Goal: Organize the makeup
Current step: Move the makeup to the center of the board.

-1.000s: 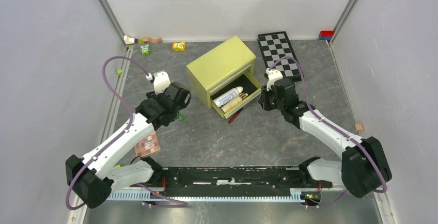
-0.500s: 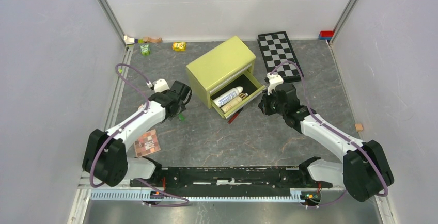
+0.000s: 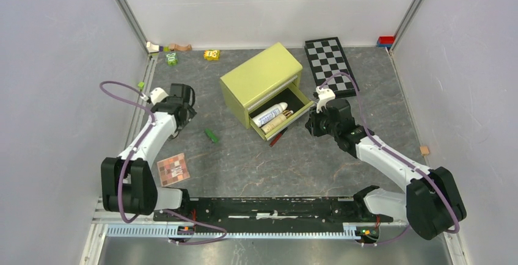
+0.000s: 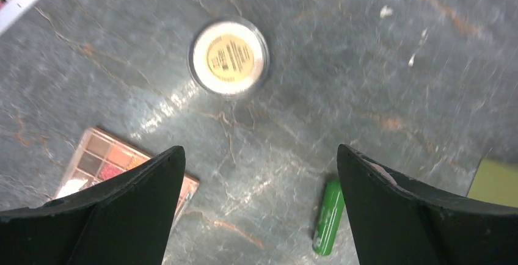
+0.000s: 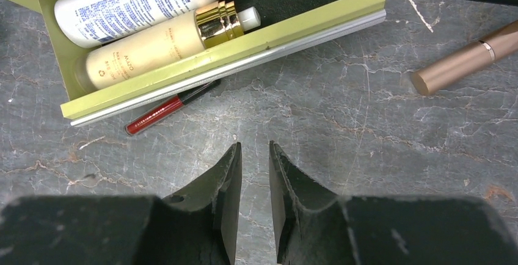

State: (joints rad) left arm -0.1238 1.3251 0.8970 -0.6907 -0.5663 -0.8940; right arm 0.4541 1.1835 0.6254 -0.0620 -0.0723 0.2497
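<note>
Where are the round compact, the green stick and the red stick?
round compact (image 4: 228, 57), left wrist view, centre of its label.
green stick (image 4: 327, 217), left wrist view, middle of its body.
red stick (image 5: 160, 113), right wrist view, middle of its red barrel.

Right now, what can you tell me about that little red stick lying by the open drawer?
The red stick is a slim tube with a glossy red body, fine light lettering and a black end. It lies flat on the grey stone-look tabletop, just outside the olive drawer and roughly parallel to its silver-trimmed front. The black end seems to tuck under that edge. Nothing grips it.
</note>
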